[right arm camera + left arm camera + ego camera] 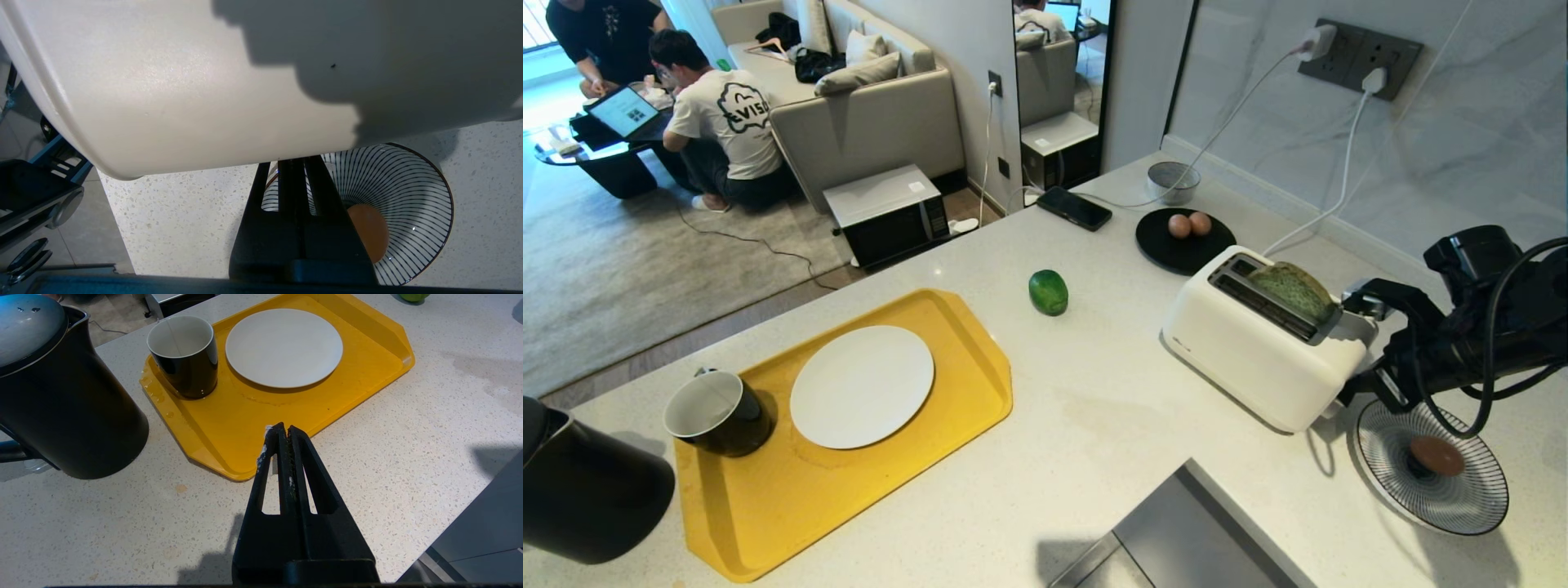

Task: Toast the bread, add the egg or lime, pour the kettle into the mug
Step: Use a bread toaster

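Pressing toaster point(1262, 359), apparently; jaws closed.

My head camera looks steeply down and forward across the worktop point(1094, 425) from high up. My left wrist camera sits lower, looking along its end effector point(284, 433) at the yellow tray point(367, 355), which the head view shares point(964, 327). My right wrist camera is pressed close to the toaster point(184, 81), sharing it point(1258, 359) and the striped bowl point(416, 183) with the head view point(1478, 498).
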Available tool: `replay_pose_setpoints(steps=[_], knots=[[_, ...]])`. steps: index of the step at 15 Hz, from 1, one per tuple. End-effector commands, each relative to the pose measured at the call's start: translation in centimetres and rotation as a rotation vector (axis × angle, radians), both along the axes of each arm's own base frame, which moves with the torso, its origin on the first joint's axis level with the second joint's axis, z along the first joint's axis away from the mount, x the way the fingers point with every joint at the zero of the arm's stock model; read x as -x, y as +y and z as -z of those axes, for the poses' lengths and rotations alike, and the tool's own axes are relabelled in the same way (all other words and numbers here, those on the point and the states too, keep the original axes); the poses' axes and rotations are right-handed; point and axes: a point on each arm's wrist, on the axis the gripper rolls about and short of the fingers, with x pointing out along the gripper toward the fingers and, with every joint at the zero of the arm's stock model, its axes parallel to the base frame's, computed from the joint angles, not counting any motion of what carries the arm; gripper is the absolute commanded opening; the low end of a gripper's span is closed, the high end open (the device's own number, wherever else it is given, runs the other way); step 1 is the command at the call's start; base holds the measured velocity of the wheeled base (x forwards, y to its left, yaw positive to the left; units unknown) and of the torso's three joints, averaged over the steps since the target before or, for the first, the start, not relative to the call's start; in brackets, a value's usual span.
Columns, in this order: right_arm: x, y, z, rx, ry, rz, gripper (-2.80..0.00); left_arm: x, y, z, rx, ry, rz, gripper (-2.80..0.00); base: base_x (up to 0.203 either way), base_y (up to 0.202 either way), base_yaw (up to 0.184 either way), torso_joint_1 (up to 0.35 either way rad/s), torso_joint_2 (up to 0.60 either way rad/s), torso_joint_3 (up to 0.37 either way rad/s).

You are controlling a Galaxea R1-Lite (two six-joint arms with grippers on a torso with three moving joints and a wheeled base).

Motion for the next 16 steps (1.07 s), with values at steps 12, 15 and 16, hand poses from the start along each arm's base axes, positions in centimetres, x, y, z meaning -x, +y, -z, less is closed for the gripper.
replay_pose_setpoints(steps=[12,15,16], knots=[[0.03,-0.14,0.15,0.002,0.007,0.002,-2.80,-0.01,0.00,-0.01,0.000,0.001,-0.001,-2.80,0.000,0.000,0.000,0.000,0.00,0.000],[0.00,-0.14,0.08,0.002,0.004,0.002,-2.80,-0.01,0.00,-0.01,0.000,0.001,-0.001,-2.80,0.000,0.000,0.000,0.000,0.00,0.000],[0.00,-0.14,0.08,0.002,0.004,0.002,-2.80,-0.01,0.00,-0.01,0.000,0.001,-0.001,-2.80,0.000,0.000,0.000,0.000,0.00,0.000]])
